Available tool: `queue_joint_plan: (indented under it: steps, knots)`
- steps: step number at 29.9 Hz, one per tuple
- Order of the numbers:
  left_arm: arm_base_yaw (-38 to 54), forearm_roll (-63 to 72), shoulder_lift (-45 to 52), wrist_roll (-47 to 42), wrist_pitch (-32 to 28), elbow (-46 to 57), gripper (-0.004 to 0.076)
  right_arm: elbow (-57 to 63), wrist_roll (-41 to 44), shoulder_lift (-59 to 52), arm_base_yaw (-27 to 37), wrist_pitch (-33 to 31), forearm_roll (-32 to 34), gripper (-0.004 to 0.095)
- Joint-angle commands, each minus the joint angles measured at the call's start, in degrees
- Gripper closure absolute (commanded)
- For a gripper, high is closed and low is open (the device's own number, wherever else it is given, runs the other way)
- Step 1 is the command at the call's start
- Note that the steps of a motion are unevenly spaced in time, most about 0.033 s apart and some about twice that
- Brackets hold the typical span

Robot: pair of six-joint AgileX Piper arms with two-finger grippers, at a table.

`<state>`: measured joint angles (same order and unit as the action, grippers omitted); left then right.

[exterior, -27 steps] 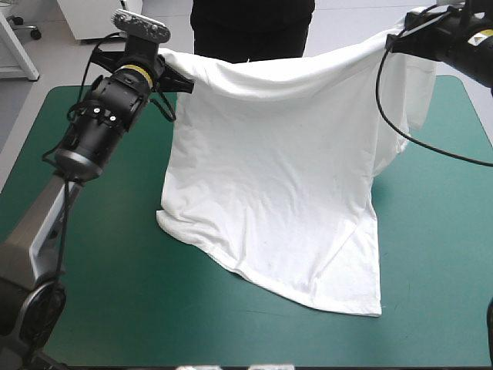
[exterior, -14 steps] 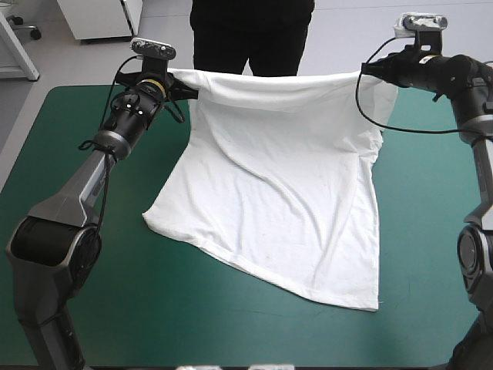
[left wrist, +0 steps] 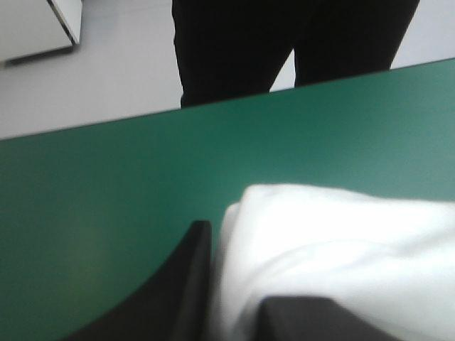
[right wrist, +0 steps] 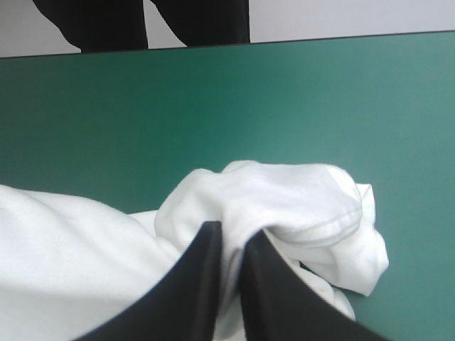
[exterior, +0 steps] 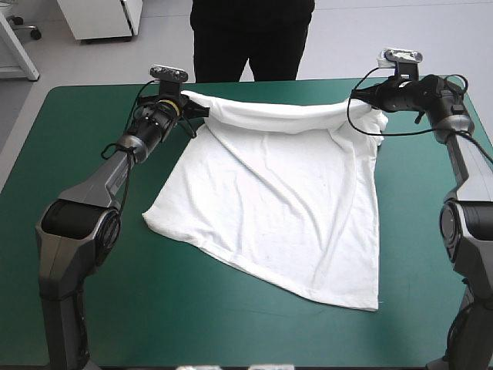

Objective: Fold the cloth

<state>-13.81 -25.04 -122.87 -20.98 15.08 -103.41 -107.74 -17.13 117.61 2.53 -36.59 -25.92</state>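
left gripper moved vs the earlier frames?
Yes. The left gripper has come down from high above the table to just inside its far edge, lowering the T-shirt.

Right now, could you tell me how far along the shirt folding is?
Early. Done: most of the T-shirt lies spread on the table. In hand: the left gripper and right gripper each pinch a far corner, the edge between them sagging in a roll. Left: every fold; none shows yet.
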Motion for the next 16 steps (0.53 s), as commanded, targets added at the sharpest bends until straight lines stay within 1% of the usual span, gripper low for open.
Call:
queue_joint_plan:
  steps: [1,2,3,4,6,9,11,13,16]
  knots:
    - [0.2,3.4,3.1,-0.3,-0.7,-2.2,0.0351,-1.7,1.5,-2.9,0.2,1.2,-0.2,0.0509]
    - [0.2,2.5,3.3,-0.3,-0.2,-2.2,0.0253,-1.7,2.3,-2.9,0.2,0.8,-0.2,0.0412]
    - [0.0,2.1,4.0,-0.2,0.4,-2.2,0.0170,-1.8,2.8,-3.0,0.2,0.0,-0.2,0.0343]
    - [0.0,2.1,5.1,-0.2,0.9,-2.2,0.0111,-1.9,3.0,-3.5,0.2,-1.0,-0.2,0.0311]
    - [0.0,2.2,7.7,0.0,2.3,-2.2,0.0071,-2.3,3.0,-4.4,0.2,-3.0,-0.1,0.0326]
    - [0.1,1.5,12.0,2.0,4.0,-2.2,0.0087,-2.3,2.3,-7.5,0.2,-4.8,1.4,0.0365]
    - [0.1,1.7,15.1,4.9,5.9,-2.2,0.0107,-2.3,2.3,-9.8,0.2,-6.7,3.1,0.0383]
    - [0.1,2.3,18.7,5.7,8.2,-2.2,0.0133,-2.3,2.6,-12.4,0.2,-9.3,4.6,0.0393]
    - [0.1,3.2,24.1,7.2,15.5,-2.2,0.0180,-2.0,2.6,-16.3,0.2,-12.9,5.1,0.0401]
